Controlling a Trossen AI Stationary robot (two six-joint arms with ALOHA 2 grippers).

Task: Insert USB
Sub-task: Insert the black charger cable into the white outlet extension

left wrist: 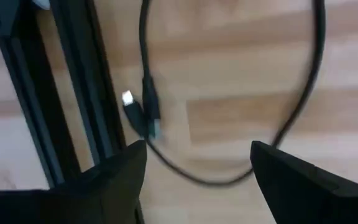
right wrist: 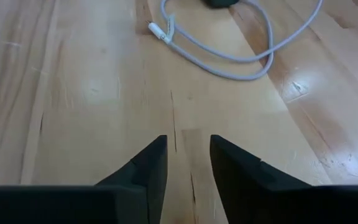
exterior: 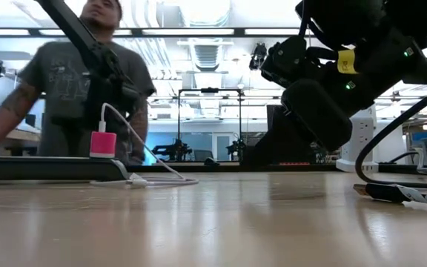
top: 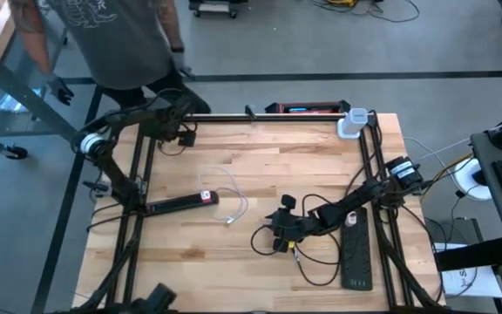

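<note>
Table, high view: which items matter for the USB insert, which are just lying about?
Job:
white cable
pink charger
left power strip
right gripper, fingers open
left gripper, fingers open

Lying about:
right power strip
black cable
white box

One counter carries two black power strips: one with a single pink charger plugged in, the other with a small light-coloured one. One white cable lies ahead of the right arm's two fingers; one black cable lies ahead of the left arm's two fingers. One person stands beyond the counter.
</note>
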